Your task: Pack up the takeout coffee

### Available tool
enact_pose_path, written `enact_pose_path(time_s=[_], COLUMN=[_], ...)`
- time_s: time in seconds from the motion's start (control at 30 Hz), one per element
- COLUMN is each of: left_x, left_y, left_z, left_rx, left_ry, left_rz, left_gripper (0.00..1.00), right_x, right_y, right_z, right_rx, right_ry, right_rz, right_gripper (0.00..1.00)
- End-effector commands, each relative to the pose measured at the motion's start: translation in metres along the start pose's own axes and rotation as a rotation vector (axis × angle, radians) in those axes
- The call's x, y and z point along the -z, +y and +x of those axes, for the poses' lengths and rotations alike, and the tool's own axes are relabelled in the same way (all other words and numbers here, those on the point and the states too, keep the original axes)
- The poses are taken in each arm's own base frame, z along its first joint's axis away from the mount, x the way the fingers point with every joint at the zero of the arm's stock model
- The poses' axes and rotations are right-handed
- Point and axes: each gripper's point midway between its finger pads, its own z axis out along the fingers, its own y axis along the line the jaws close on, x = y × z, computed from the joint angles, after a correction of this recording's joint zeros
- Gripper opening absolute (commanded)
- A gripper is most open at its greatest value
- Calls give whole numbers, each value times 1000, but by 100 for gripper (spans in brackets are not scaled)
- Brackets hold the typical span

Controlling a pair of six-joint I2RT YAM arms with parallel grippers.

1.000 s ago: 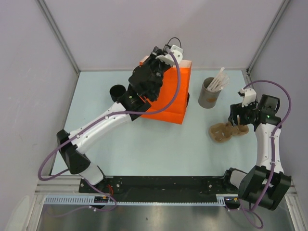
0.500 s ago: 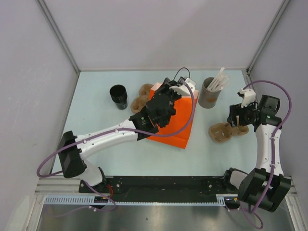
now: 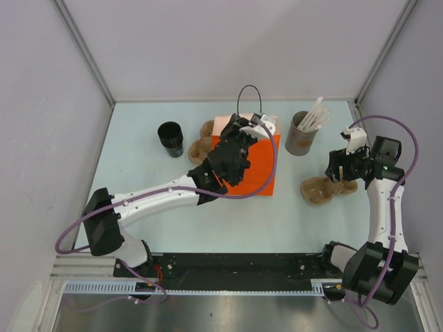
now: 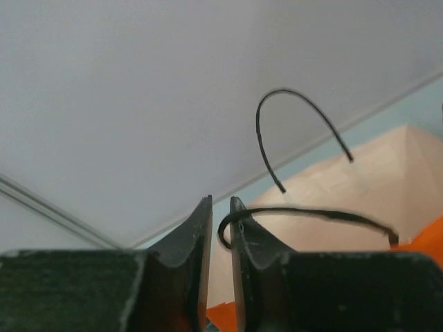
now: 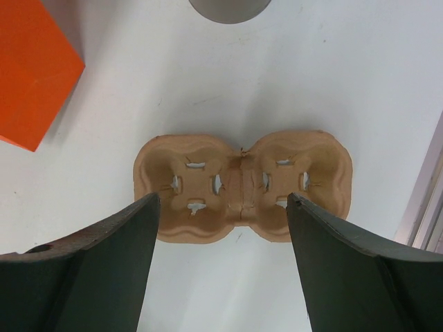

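While the coffee cup [image 3: 170, 138] sits unpacked on the desk [image 3: 291, 221], well left of the bag [image 3: 264, 176], the overhead view has the left claw [image 3: 250, 124] at the bag's top by its cord handle [image 3: 240, 100], prob. to steady the bag for loading. The cup is black and tapered; the bag is crisp orange paper, pale inside. At right, the right claw [image 3: 344, 169] hangs over a tray [image 3: 320, 191], near a tub of white sticks [image 3: 301, 133].

Left wrist view: the left claw [image 4: 220, 200] has its jaws parted by a slit, w/ the thin black handle [image 4: 304, 211] curling into it. The slit looks wider than the cord, so it is likely loose, not pinched. The bag [image 4: 360, 180] shows pale below.

Right wrist view: the right claw [image 5: 221, 200] is spread wide and empty, straddling the tray [image 5: 242, 183] from above. The tray is moulded brown pulp w/ two slotted wells, apparently lined up for a grab. The desk [image 5: 346, 69] is smooth and pale.
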Motion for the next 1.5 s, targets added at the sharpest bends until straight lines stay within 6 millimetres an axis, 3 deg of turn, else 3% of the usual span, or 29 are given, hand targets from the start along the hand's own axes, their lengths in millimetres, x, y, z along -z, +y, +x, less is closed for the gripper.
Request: enact_pose_path(time_s=[0.0,0.2,0.23,0.4,0.47,0.57,0.6,0.8,0.93,1.2,1.3,1.47], left_x=[18,41,42,49,57,68,71,83,80,59,57,61], left_y=[-5,-13,-11,-3,-15,-15,-13,1,25,101,114,102], left_z=[17,37,36,21,24,18,8,-6,-18,-31,-28,-18], left_rx=[21,-13,-7,14,-1,-5,20,-4,4,105,111,138], left_ry=[37,96,95,78,90,97,74,25,-11,-37,-31,-17], left_rz=[12,94,100,174,282,379,415,485,442,330,298,345], left_gripper=[23,34,42,61,65,75,80,98,100,100,100,100], right_x=[8,13,13,10,6,0,-5,-21,-31,-50,-57,-67], right_y=[3,6,7,10,8,5,4,-5,-13,-16,-14,-10], right_z=[-16,-16,-15,-10,-6,1,5,21,28,45,53,69], right_rx=[23,44,49,63,58,47,38,19,40,10,19,34], right_ry=[-38,-38,-35,0,28,64,86,173,232,309,334,387], right_rz=[-12,-12,-14,-7,-5,2,-4,21,68,73,72,86], right_gripper=[79,79,79,79,80,79,79,79,79,79,78,78])
